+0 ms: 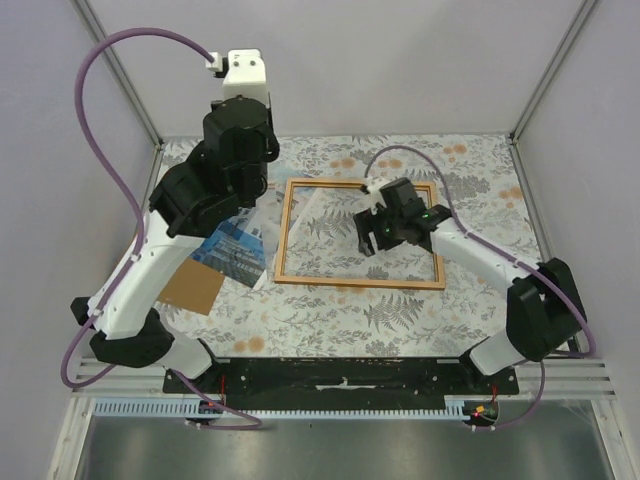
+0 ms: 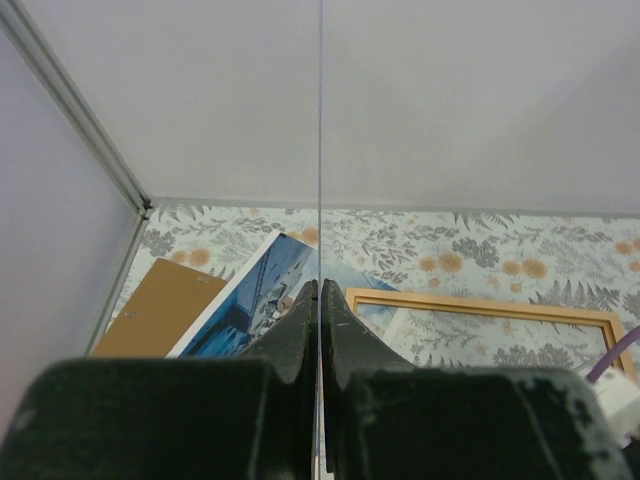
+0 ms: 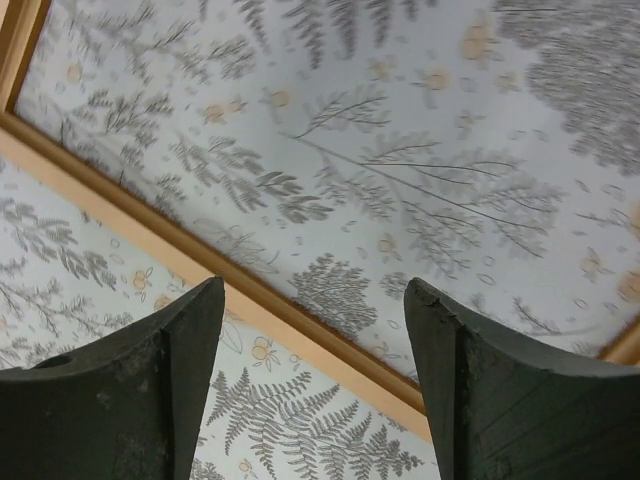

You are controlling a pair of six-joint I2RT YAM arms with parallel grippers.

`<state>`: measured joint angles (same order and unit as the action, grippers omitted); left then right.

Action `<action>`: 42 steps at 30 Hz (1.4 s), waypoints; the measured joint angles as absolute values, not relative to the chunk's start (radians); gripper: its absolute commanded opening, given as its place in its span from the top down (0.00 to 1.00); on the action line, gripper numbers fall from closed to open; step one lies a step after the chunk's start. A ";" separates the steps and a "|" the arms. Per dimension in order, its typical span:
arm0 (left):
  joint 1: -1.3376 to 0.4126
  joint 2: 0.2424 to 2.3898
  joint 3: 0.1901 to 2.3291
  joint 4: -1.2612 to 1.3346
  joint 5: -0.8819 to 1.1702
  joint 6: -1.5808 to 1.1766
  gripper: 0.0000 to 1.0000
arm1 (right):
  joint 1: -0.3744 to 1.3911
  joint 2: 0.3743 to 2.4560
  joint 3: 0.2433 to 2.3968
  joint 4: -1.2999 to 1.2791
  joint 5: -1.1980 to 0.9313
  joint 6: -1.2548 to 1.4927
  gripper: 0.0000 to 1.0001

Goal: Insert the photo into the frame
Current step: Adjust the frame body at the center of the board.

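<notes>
The photo (image 1: 236,250), a blue-and-white print, lies face up on the table left of the frame (image 1: 360,281). It overlaps a brown backing board (image 1: 193,286). The left wrist view shows the photo (image 2: 243,300) and frame (image 2: 480,306) below. My left gripper (image 2: 320,290) is shut on a thin clear sheet (image 2: 320,120) seen edge-on, held above the photo and the frame's left rail. In the top view its jaws are hidden under the arm. My right gripper (image 1: 368,240) is open and empty just above the frame's inside, with its near rail (image 3: 200,265) below the fingertips.
A floral cloth (image 1: 330,315) covers the table. Grey walls with metal posts (image 1: 120,75) close in the left, back and right sides. The backing board (image 2: 160,305) lies close to the left wall. A purple cable (image 1: 400,152) arcs over the frame's far right corner.
</notes>
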<state>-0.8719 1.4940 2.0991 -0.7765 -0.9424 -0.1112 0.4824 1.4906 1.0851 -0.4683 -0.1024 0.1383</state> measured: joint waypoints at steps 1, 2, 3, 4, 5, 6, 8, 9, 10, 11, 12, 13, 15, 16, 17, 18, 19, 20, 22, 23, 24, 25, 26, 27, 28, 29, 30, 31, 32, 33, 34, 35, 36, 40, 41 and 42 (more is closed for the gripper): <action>-0.872 1.492 2.111 -0.776 -0.951 -0.108 0.98 | 0.525 1.509 1.086 -0.463 -0.100 0.102 0.21; -0.872 1.490 2.126 -0.776 -0.966 -0.103 0.98 | 0.558 1.529 1.089 -0.462 -0.100 0.075 0.21; -0.872 1.487 2.139 -0.775 -0.976 -0.099 0.98 | 0.595 1.557 1.095 -0.463 -0.100 0.043 0.21; -0.872 1.483 2.148 -0.775 -0.987 -0.095 0.98 | 0.623 1.584 1.100 -0.464 -0.102 0.019 0.21; -0.872 1.477 2.154 -0.774 -0.996 -0.091 0.98 | 0.647 1.609 1.106 -0.465 -0.105 -0.005 0.21; -0.871 1.471 2.157 -0.773 -1.001 -0.088 0.98 | 0.671 1.637 1.114 -0.471 -0.107 -0.031 0.21; -0.872 1.463 2.162 -0.773 -1.014 -0.085 0.98 | 0.704 1.671 1.129 -0.482 -0.113 -0.066 0.20; -0.872 1.459 2.162 -0.772 -1.019 -0.084 0.98 | 0.720 1.686 1.135 -0.487 -0.115 -0.082 0.21; -0.871 1.457 2.162 -0.772 -1.021 -0.084 0.98 | 0.736 1.698 1.141 -0.492 -0.115 -0.096 0.21; -0.871 1.456 2.162 -0.772 -1.023 -0.084 0.98 | 0.751 1.709 1.148 -0.498 -0.115 -0.108 0.21; -0.872 1.455 2.162 -0.772 -1.024 -0.084 0.98 | 0.767 1.721 1.156 -0.504 -0.113 -0.120 0.21; -0.872 1.455 2.162 -0.772 -1.024 -0.084 0.98 | 0.779 1.731 1.161 -0.508 -0.113 -0.128 0.21; -0.872 1.455 2.162 -0.772 -1.024 -0.083 0.98 | 0.802 1.750 1.168 -0.512 -0.111 -0.142 0.21; -0.872 1.455 2.162 -0.772 -1.024 -0.083 0.98 | 0.812 1.757 1.168 -0.514 -0.111 -0.147 0.21; -0.872 1.455 2.162 -0.772 -1.024 -0.083 0.98 | 0.820 1.764 1.168 -0.519 -0.111 -0.152 0.21; -0.872 1.455 2.162 -0.772 -1.024 -0.083 0.98 | 0.823 1.769 1.168 -0.522 -0.111 -0.155 0.21; -0.872 1.455 2.162 -0.772 -1.024 -0.083 0.98 | 0.825 1.773 1.168 -0.525 -0.110 -0.159 0.21; -0.872 1.455 2.162 -0.772 -1.023 -0.083 0.98 | 0.826 1.777 1.168 -0.528 -0.107 -0.160 0.22; -0.872 1.455 2.162 -0.772 -1.023 -0.083 0.98 | 0.826 1.787 1.168 -0.532 -0.103 -0.166 0.23; -0.872 1.455 2.162 -0.771 -1.023 -0.083 0.98 | 0.826 1.792 1.168 -0.534 -0.099 -0.168 0.24; -0.871 1.456 2.162 -0.771 -1.023 -0.083 0.98 | 0.826 1.799 1.168 -0.535 -0.097 -0.170 0.25; -0.872 1.455 2.162 -0.771 -1.023 -0.083 0.98 | 0.826 1.805 1.169 -0.536 -0.095 -0.173 0.25; -0.872 1.455 2.162 -0.771 -1.023 -0.083 0.98 | 0.826 1.811 1.169 -0.538 -0.092 -0.175 0.26; -0.872 1.455 2.162 -0.771 -1.023 -0.083 0.98 | 0.826 1.818 1.169 -0.540 -0.089 -0.177 0.27; -0.872 1.455 2.162 -0.770 -1.022 -0.083 0.98 | 0.827 1.824 1.169 -0.541 -0.088 -0.178 0.27; -0.872 1.455 2.160 -0.768 -1.022 -0.083 0.98 | 0.828 1.828 1.169 -0.542 -0.086 -0.179 0.28; -0.872 1.454 2.157 -0.767 -1.022 -0.083 0.98 | 0.829 1.831 1.169 -0.542 -0.084 -0.181 0.30; -0.872 1.451 2.151 -0.763 -1.022 -0.083 0.98 | 0.830 1.832 1.169 -0.543 -0.081 -0.182 0.32; -0.872 1.449 2.145 -0.760 -1.022 -0.083 0.98 | 0.830 1.833 1.169 -0.544 -0.080 -0.183 0.36; -0.872 1.447 2.140 -0.757 -1.021 -0.083 0.98 | 0.830 1.833 1.169 -0.544 -0.080 -0.185 0.41; -0.872 1.445 2.135 -0.754 -1.021 -0.083 0.98 | 0.833 1.833 1.169 -0.543 -0.077 -0.185 0.48; -0.872 1.444 2.131 -0.752 -1.021 -0.083 0.98 | 0.834 1.833 1.169 -0.543 -0.072 -0.186 0.55; -0.872 1.443 2.126 -0.748 -1.021 -0.083 0.98 | 0.834 1.833 1.169 -0.543 -0.069 -0.188 0.62; -0.872 1.437 2.104 -0.735 -1.020 -0.083 0.98 | 0.842 1.828 1.169 -0.532 -0.050 -0.210 0.75; -0.872 1.437 2.101 -0.731 -1.020 -0.083 0.98 | 0.846 1.824 1.169 -0.527 -0.043 -0.216 0.78; -0.872 1.437 2.097 -0.727 -1.020 -0.083 0.98 | 0.854 1.818 1.169 -0.526 -0.035 -0.223 0.80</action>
